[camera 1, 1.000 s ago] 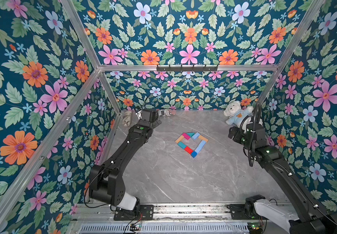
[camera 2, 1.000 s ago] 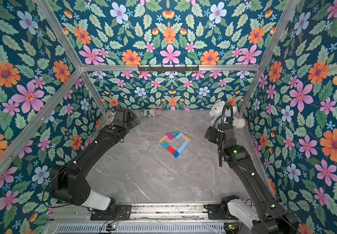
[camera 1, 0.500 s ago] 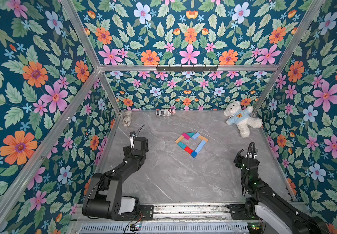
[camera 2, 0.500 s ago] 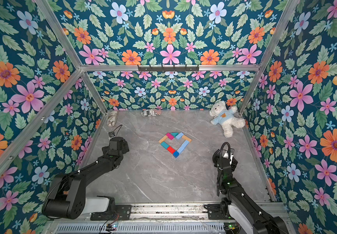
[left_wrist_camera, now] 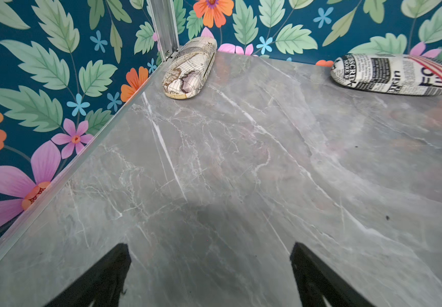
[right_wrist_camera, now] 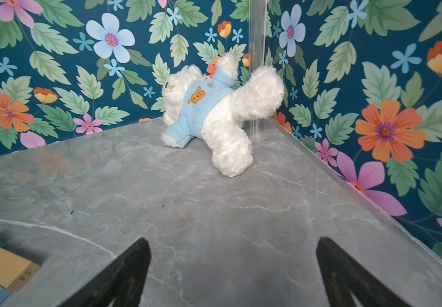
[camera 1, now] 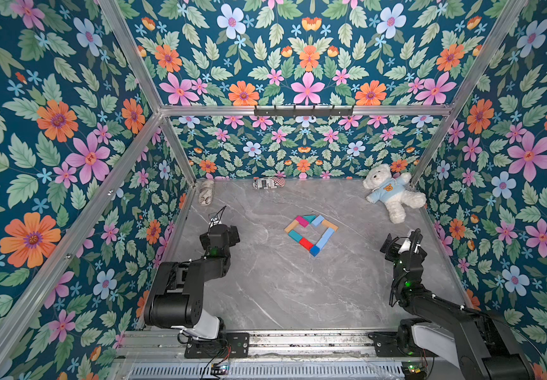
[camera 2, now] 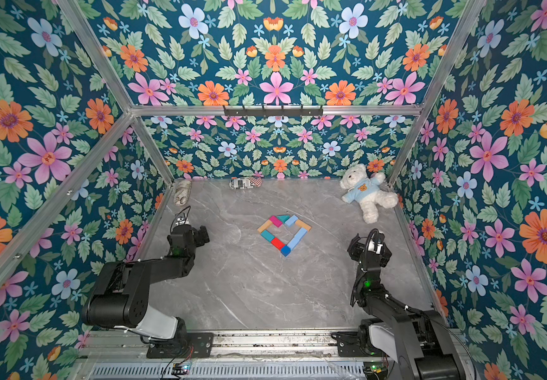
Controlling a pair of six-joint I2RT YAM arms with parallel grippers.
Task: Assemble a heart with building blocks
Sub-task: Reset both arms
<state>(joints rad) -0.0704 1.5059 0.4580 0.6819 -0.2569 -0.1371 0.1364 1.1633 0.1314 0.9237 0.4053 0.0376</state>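
Moved: the left gripper (left_wrist_camera: 209,276) and the right gripper (right_wrist_camera: 234,276) had drawn back from the far end of the table (camera 1: 282,289) toward their bases. The heart (camera 1: 295,235) lay just as it had a second before.
Left pincer: it stood wide and empty over bare marble, facing the map-printed case (left_wrist_camera: 188,71) and the newsprint case (left_wrist_camera: 395,74) along the far edge.
Right pincer: it was also wide and empty, facing the teddy bear (right_wrist_camera: 214,119). A tan block (right_wrist_camera: 1,265) of the outline showed at the edge of its wrist view, near the fingers but not touching them.
Heart: it sat mid-table between the two grippers as a closed outline, with the teal triangle (camera 1: 310,217) at the notch and the dark blue cube (camera 1: 314,251) at the tip. No loose block was visible elsewhere.
Step in hand: this looked like a retreat to rest, with the build apparently finished.
Doing it well: each gripper should keep to its own side of the table and never cross the middle. The right one sat closer to the outline and needed height before turning. The jaws were best left spread, because a nudge to one block would likely open the joints.
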